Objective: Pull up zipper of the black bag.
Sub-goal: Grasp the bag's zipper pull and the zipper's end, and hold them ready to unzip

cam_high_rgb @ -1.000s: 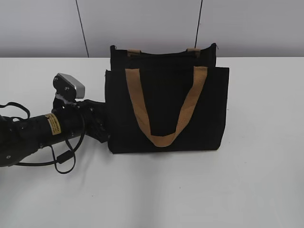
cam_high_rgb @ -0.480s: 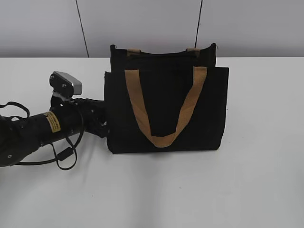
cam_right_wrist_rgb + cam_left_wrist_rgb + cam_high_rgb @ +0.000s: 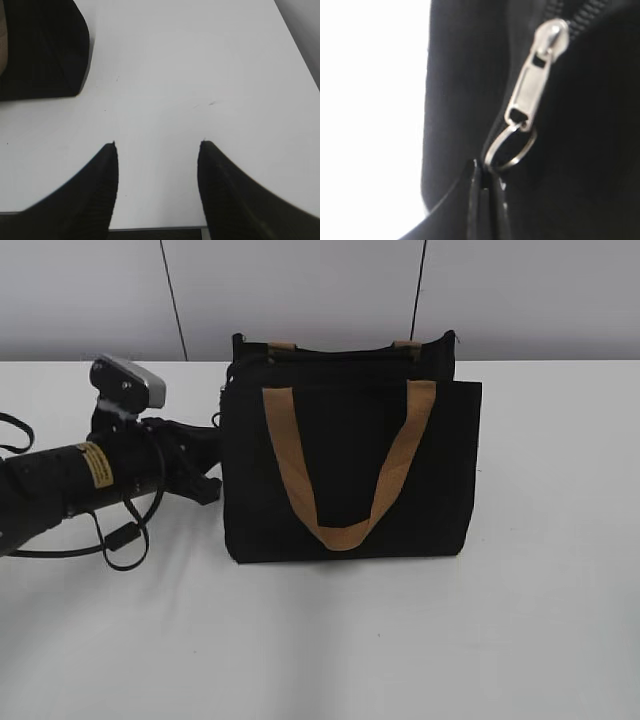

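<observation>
The black bag stands upright on the white table, its tan handle hanging down the front. Its zipper line runs along the top edge. My left gripper is at the bag's upper left side. In the left wrist view the silver zipper pull hangs from the zipper line, and its ring is pinched at its lower edge between my left gripper's nearly closed fingertips. My right gripper is open and empty above bare table, with a corner of the bag at the far left.
The white table extends around the bag, and a grey wall stands behind it. The left arm's cable loop hangs over the table to the left of the bag. The table's near edge shows under the right gripper.
My left arm has risen along the bag's left side from the lower part toward the top corner. The bag's upper left edge has shifted slightly. The right arm is not shown earlier.
</observation>
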You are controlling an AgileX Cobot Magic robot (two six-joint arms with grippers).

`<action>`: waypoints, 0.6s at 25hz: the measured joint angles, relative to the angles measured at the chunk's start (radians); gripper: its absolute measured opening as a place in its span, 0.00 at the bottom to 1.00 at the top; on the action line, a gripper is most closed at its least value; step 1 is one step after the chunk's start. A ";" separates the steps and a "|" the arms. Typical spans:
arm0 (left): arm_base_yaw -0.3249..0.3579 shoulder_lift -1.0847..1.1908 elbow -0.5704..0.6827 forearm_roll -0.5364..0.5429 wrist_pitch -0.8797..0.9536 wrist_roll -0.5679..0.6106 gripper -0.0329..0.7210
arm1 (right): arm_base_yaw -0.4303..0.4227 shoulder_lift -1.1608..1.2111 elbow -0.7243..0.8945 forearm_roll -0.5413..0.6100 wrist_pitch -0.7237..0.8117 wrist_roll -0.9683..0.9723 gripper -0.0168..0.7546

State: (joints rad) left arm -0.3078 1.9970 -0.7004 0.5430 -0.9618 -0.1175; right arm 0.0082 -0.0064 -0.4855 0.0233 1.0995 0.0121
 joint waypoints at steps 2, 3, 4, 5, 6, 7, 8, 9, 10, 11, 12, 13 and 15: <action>0.000 -0.051 0.000 0.003 0.074 0.000 0.05 | 0.000 0.000 0.000 0.000 0.000 0.000 0.54; 0.000 -0.082 0.000 0.004 0.116 0.000 0.05 | 0.000 0.000 0.000 0.000 0.000 0.000 0.54; 0.000 -0.111 0.000 0.004 0.155 0.000 0.05 | 0.000 0.000 0.000 0.000 0.000 0.000 0.54; 0.000 -0.143 0.000 0.006 0.185 0.000 0.05 | 0.000 0.000 0.000 0.000 0.000 0.000 0.54; 0.000 -0.169 0.000 0.006 0.219 0.000 0.05 | 0.000 0.000 0.000 0.000 0.000 0.000 0.54; 0.000 -0.200 0.000 0.008 0.250 0.000 0.05 | 0.000 0.000 0.000 0.000 0.000 0.000 0.54; 0.000 -0.230 0.000 0.009 0.278 0.000 0.05 | 0.000 0.000 0.000 0.000 0.000 0.000 0.54; 0.000 -0.256 0.000 0.009 0.298 0.000 0.05 | 0.000 0.000 0.000 0.000 0.000 0.000 0.54; 0.000 -0.286 0.000 0.009 0.317 -0.001 0.05 | 0.000 0.000 0.000 0.000 0.000 0.000 0.54; -0.001 -0.315 0.000 0.009 0.329 -0.005 0.05 | 0.000 0.000 0.000 0.000 0.000 0.000 0.54; -0.004 -0.343 0.000 0.009 0.335 -0.012 0.05 | 0.000 0.000 0.000 0.000 0.000 0.000 0.54; -0.007 -0.365 0.000 0.009 0.343 -0.020 0.05 | 0.000 0.000 0.000 0.000 0.000 0.000 0.54; -0.018 -0.412 0.001 0.009 0.352 -0.043 0.05 | 0.000 0.000 0.000 0.000 0.000 0.000 0.54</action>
State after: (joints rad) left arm -0.3258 1.5852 -0.6996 0.5517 -0.6098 -0.1601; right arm 0.0082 -0.0064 -0.4855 0.0233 1.0995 0.0121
